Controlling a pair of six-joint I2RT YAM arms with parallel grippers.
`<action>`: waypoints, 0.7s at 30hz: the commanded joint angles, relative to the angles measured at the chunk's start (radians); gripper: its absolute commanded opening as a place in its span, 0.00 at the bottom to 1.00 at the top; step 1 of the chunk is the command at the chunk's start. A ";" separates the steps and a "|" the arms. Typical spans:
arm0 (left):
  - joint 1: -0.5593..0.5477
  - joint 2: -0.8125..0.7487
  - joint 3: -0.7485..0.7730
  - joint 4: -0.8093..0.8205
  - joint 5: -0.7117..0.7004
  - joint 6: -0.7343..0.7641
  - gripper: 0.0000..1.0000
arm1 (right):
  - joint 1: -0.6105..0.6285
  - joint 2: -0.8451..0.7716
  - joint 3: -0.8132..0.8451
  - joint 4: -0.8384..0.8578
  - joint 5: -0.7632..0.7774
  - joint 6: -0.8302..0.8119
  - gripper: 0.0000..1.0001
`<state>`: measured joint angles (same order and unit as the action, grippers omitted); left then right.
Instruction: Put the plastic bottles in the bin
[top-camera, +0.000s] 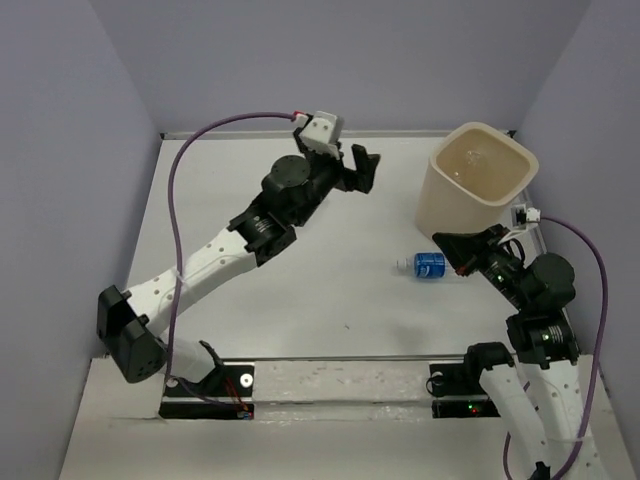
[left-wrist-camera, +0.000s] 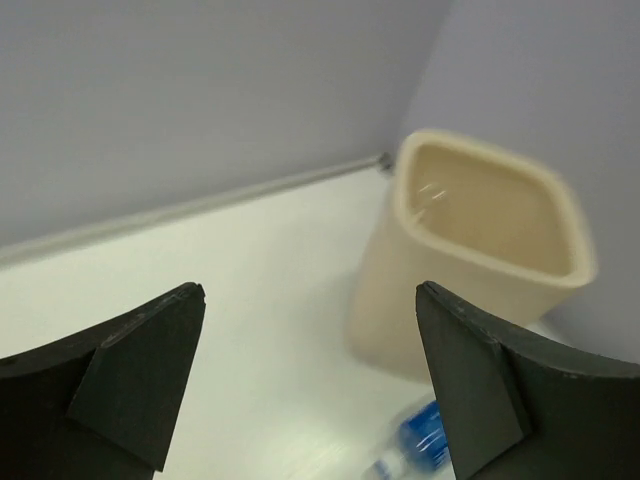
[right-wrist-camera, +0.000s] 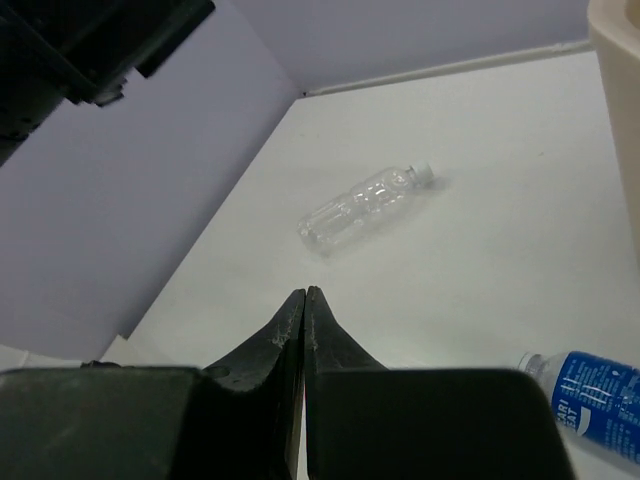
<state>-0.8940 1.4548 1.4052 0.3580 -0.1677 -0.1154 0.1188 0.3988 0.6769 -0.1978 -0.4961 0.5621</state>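
The cream-beige bin (top-camera: 452, 205) stands at the back right; faint clear glints show inside it. It also shows in the left wrist view (left-wrist-camera: 400, 300). A bottle with a blue label (top-camera: 428, 264) lies on the table in front of the bin, also seen in the left wrist view (left-wrist-camera: 425, 440) and the right wrist view (right-wrist-camera: 592, 395). A clear bottle with a white cap (right-wrist-camera: 365, 208) lies further left; the top view hides it. My left gripper (top-camera: 347, 166) is open and empty, raised at the back middle. My right gripper (top-camera: 450, 247) is shut and empty beside the blue-label bottle.
Lavender walls close the table at the back and both sides. A metal strip (left-wrist-camera: 200, 205) runs along the back edge. The left arm (top-camera: 250, 235) stretches diagonally across the table's middle left. Purple cables loop above both arms.
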 joint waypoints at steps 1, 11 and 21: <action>0.139 -0.079 -0.238 -0.413 -0.216 -0.122 0.99 | -0.001 0.055 -0.002 0.077 -0.125 0.001 0.05; 0.267 0.149 -0.151 -0.611 -0.233 0.028 0.99 | 0.022 0.110 -0.043 0.173 -0.173 0.009 0.53; 0.352 0.424 0.034 -0.654 -0.193 0.158 0.99 | 0.032 0.198 -0.046 -0.021 -0.137 -0.132 0.86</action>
<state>-0.5865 1.8511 1.3956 -0.2710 -0.3557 -0.0425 0.1402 0.5694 0.6361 -0.1490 -0.6460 0.5072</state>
